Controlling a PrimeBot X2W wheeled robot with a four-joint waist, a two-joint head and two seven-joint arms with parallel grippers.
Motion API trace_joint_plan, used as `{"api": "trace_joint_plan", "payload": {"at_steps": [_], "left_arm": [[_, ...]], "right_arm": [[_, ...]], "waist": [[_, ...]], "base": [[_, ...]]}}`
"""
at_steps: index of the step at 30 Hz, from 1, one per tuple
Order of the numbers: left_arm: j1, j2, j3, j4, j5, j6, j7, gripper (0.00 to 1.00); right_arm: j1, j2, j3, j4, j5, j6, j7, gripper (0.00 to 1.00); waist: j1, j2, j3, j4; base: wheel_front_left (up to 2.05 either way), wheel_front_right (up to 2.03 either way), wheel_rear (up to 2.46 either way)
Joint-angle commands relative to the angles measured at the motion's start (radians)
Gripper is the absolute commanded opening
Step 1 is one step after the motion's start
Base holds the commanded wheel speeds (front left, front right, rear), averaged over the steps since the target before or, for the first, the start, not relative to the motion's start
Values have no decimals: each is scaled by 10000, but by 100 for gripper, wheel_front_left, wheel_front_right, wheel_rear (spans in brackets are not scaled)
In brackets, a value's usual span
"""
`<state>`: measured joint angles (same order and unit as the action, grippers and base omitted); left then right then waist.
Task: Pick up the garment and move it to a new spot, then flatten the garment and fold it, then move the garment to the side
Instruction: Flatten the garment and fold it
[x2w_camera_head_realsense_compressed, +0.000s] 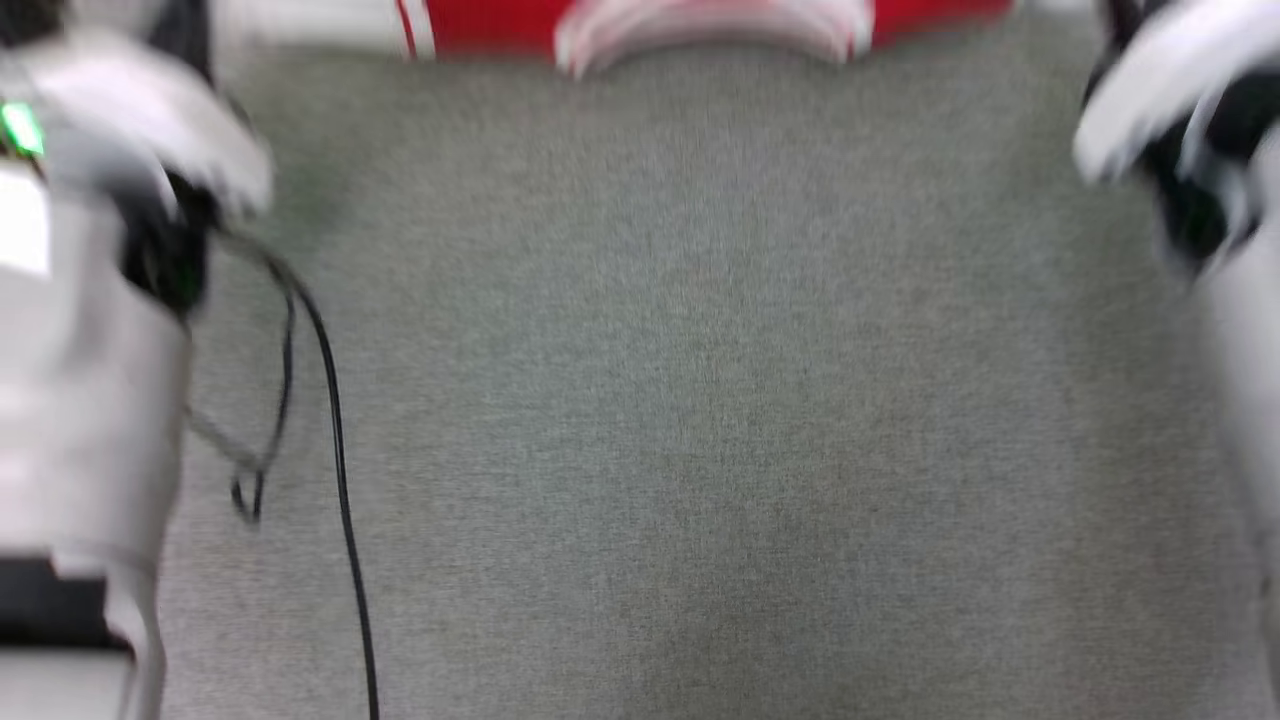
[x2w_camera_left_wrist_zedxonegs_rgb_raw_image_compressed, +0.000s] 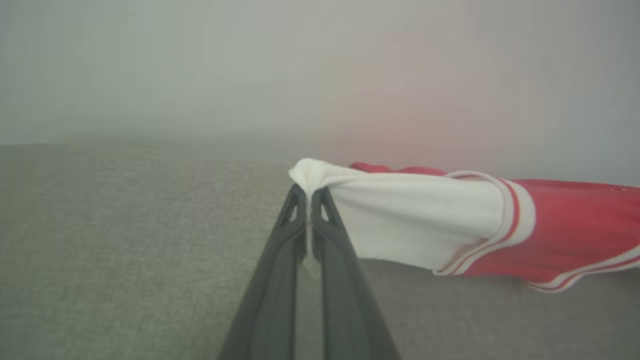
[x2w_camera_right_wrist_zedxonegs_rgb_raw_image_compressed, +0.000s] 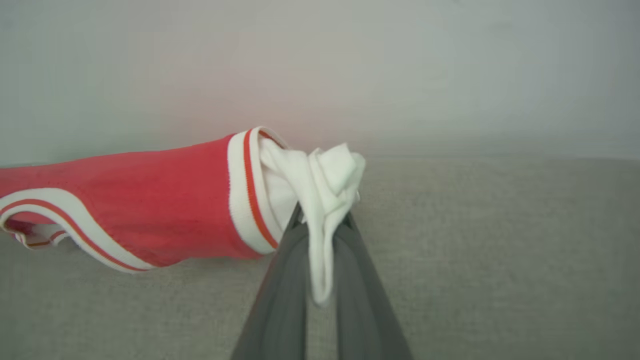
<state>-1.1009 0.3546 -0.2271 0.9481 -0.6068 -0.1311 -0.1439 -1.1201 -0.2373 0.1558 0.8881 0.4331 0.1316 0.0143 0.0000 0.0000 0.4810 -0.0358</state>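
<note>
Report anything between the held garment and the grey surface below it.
Nothing visible. The left gripper and right gripper hold the garment by its white sleeves, the grey surface directly below. A black cable trails beside the left arm.

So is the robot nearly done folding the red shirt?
Not nearly. Picking up looks done: the left hand and right hand each pinch a white sleeve of the garment, stretched between them over the grey surface. Moving it seems in hand. Flattening, folding and setting it aside are left.

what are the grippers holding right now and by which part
Both hold the garment: the left gripper pinches one white sleeve, the right gripper the other.
</note>
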Motion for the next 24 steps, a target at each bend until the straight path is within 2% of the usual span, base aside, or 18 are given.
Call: {"api": "trace_joint_plan", "payload": {"at_steps": [1, 7, 13, 19, 24], "left_arm": [[552, 143, -105, -83, -132, 13, -221, 0], [3024, 377, -499, -408, -769, 18, -689, 0], [5410, 506, -399, -903, -1108, 30, -995, 0], [7658, 408, -261, -1936, -1411, 464, -1054, 0], [9444, 528, -223, -3391, -1539, 1070, -800, 0]], "right_arm": [[595, -202, 81, -115, 135, -18, -173, 0], [3222, -460, 470, -842, 719, -21, -546, 0], [5537, -699, 456, -1851, 1074, -22, -336, 0], [7950, -772, -13, -2977, 848, -25, -19, 0], [9959, -556, -746, -4209, 535, -32, 453, 0]], "waist": [[0, 0, -817, 101], [0, 0, -2196, 19], [0, 0, -3346, -137], [0, 0, -4230, -34], [0, 0, -4777, 47]], "base": [[0, 0, 0], [0, 0, 0], [0, 0, 0], [0, 0, 0], [0, 0, 0]]}}
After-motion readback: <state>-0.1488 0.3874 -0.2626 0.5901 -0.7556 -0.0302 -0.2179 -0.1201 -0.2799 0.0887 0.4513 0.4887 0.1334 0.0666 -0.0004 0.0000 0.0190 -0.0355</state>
